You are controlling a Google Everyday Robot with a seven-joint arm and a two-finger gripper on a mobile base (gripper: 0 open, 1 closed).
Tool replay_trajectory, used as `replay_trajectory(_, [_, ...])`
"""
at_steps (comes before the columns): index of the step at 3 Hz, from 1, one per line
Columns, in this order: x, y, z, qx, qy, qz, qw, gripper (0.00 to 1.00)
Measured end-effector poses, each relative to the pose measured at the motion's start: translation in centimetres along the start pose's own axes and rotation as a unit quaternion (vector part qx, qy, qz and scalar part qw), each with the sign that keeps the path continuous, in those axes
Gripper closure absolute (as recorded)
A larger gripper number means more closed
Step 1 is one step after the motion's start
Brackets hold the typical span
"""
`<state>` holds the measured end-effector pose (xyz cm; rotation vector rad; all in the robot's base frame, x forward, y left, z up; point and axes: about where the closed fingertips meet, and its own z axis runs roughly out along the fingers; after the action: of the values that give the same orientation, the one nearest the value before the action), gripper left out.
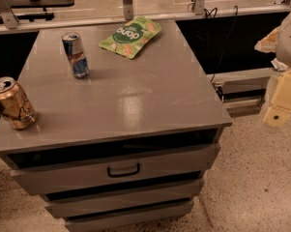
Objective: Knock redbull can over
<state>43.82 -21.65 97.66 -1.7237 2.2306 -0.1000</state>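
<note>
Redbull can (75, 55) upright on cabinet (140, 98) (pincer (279, 108) far right, well apart)

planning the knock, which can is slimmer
The redbull can, blue-and-silver, farther back; the gold can is wider. The pincer hangs right of the table.

Word "dang" printed in white on the green pouch (130, 36), laid on the bench (150, 98), print on the redbull can (75, 55) and the gold can (12, 104) not readable, gripper (281, 104) seen right of the bench.
</note>
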Motion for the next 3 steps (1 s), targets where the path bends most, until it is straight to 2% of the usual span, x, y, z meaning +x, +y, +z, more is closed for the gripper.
replay_trajectory(1, [0.0, 0.0, 0.0, 0.000, 0.000, 0.000, 1.0000, 0.00])
replay_trajectory(2, [-1.7, -0.5, 1.1, -0.001, -0.035, -0.003, 0.9994, 0.00])
replay_trajectory(3, [-8.2, -2.0, 5.1, -0.010, -0.130, -0.017, 0.9914, 0.00])
